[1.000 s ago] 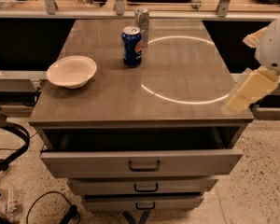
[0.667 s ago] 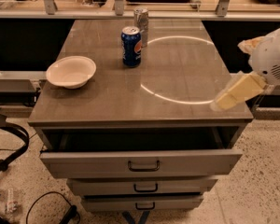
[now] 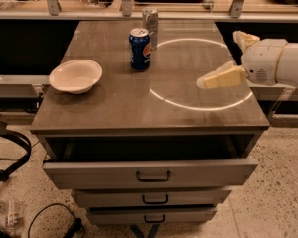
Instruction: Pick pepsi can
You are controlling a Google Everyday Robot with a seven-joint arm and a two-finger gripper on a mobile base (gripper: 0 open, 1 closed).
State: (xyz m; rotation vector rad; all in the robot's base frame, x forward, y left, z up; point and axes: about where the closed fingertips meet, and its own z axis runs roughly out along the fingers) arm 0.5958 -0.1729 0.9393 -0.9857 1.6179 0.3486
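The pepsi can (image 3: 139,49) is dark blue with a round logo and a silver top. It stands upright on the grey cabinet top (image 3: 114,103), toward the back middle. A plain silver can (image 3: 150,20) stands just behind it. My gripper (image 3: 219,59) reaches in from the right edge, over the right side of the top, well to the right of the pepsi can. Its cream fingers (image 3: 223,78) are spread apart and hold nothing.
A white bowl (image 3: 75,75) sits on the left of the top. A bright ring of light (image 3: 198,73) lies on the right half. The top drawer (image 3: 151,170) below is pulled open. Cables (image 3: 10,162) lie on the floor at left.
My gripper has moved left and inward from the right edge, coming over the cabinet top and closer to the pepsi can. The cans and bowl have not moved.
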